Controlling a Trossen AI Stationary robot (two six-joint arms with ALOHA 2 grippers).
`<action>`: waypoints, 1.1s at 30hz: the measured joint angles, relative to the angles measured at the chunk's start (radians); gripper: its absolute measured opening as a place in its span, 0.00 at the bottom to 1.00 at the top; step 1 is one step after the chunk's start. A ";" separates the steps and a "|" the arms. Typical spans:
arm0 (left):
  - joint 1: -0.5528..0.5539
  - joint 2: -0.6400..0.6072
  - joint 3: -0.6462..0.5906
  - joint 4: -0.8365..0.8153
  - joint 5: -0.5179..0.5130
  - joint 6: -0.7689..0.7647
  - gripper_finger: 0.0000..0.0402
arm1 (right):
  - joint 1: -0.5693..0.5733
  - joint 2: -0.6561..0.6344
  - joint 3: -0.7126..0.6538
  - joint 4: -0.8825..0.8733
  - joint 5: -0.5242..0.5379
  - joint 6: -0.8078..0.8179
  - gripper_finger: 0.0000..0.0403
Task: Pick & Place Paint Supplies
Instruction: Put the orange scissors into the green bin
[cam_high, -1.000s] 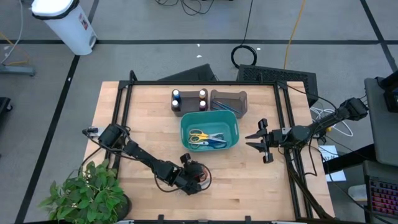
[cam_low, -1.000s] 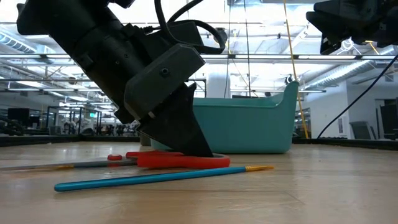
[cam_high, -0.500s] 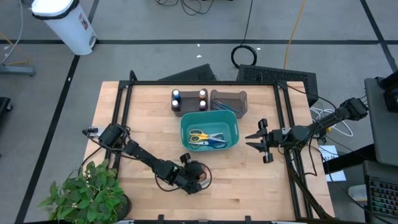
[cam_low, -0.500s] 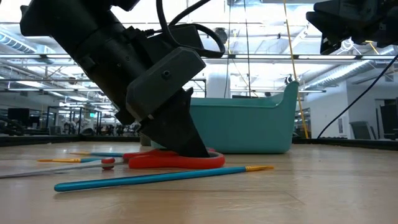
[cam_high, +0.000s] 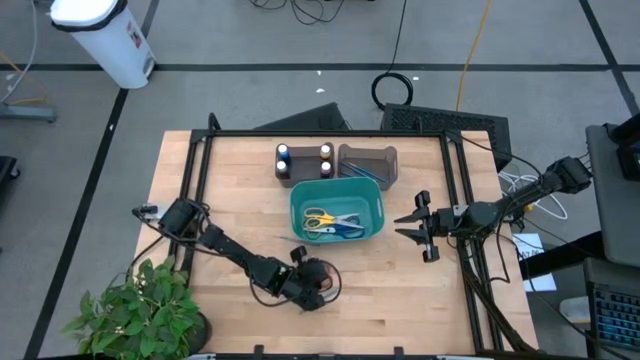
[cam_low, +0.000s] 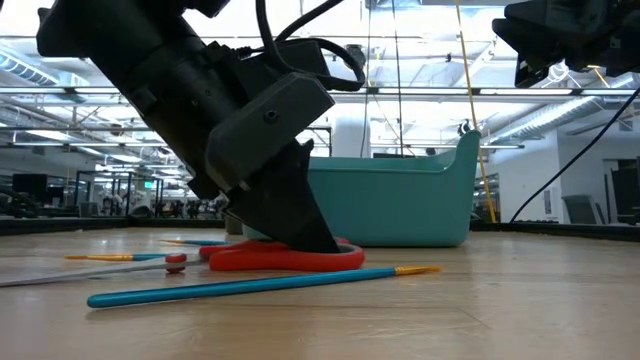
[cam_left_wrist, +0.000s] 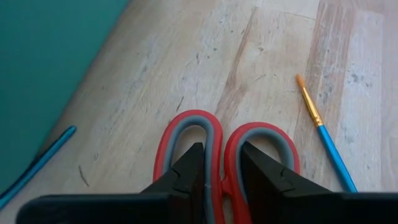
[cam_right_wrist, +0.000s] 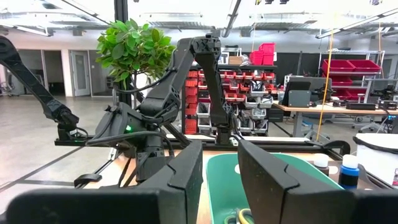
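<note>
Left claw (cam_left_wrist: 219, 177) pinched on red scissors (cam_left_wrist: 224, 149) at the bin's (cam_high: 372, 205) seven o'clock, right claw (cam_high: 409, 225) narrow, empty, three o'clock

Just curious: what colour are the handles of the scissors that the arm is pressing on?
Red, with grey lining inside the loops of the scissors; the left wrist view shows it best.

Four tiny paint bottles (cam_high: 303, 157) are standing upright in a dark holder at the table's far side (all pale-capped), while a thin blue orange-tipped paintbrush (cam_low: 250, 285) is lying flat near the front edge.
</note>
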 joint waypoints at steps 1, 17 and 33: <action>0.000 -0.005 0.000 0.000 0.002 0.001 0.22 | 0.000 0.000 0.000 0.000 0.000 0.000 0.23; -0.001 -0.069 -0.001 0.004 -0.002 0.050 0.22 | 0.000 0.000 0.000 -0.001 0.000 0.000 0.23; -0.001 -0.071 0.001 0.051 -0.005 0.052 0.23 | 0.000 0.000 0.000 -0.001 0.000 0.000 0.23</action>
